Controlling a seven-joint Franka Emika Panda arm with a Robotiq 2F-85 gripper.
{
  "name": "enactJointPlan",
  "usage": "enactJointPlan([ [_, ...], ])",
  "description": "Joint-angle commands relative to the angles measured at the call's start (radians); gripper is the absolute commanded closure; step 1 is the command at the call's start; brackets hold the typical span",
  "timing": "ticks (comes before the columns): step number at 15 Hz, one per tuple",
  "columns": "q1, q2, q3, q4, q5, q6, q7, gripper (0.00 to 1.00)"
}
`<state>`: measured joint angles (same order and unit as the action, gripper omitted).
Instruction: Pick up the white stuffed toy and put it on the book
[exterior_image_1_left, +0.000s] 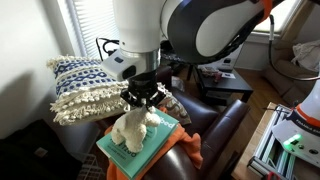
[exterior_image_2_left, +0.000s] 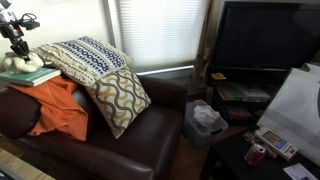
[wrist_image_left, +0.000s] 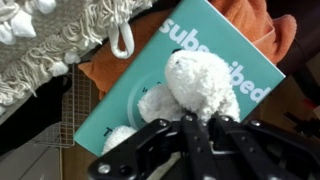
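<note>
Exterior views both show a dark leather sofa (exterior_image_2_left: 150, 135) below closed blinds (exterior_image_2_left: 160, 30), its cushions soft and yielding under the book (wrist_image_left: 140, 70). Behind the book leans a fringed pillow (exterior_image_1_left: 85, 85). Under the book, and spilling out beside it, lies an orange cloth (exterior_image_1_left: 188, 152). The book itself is teal and flat, and on cloth over cushion it is probably a slightly wobbly base. On the book's cover lies the white stuffed toy (wrist_image_left: 195, 85). It looks light, squashy and easy to grip, not fragile, and its fleece seems the best hold. Above the book, the gripper (wrist_image_left: 198, 128) shows fingers close together, pinching that fleece.
</note>
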<state>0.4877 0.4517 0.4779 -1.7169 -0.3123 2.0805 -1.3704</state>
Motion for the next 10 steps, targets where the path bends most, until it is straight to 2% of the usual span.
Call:
enactJointPlan([
  [1, 0.0, -0.02, -0.002, -0.029, 0.044, -0.032, -0.012, 0.61],
  [2, -0.004, -0.033, -0.002, -0.043, 0.054, -0.039, -0.006, 0.56],
  [6, -0.014, -0.127, -0.013, -0.123, 0.073, -0.061, 0.075, 0.25],
  [9, -0.002, -0.291, -0.016, -0.217, 0.042, -0.058, 0.225, 0.03],
  [10, 0.003, -0.337, -0.01, -0.231, 0.036, -0.074, 0.271, 0.0],
])
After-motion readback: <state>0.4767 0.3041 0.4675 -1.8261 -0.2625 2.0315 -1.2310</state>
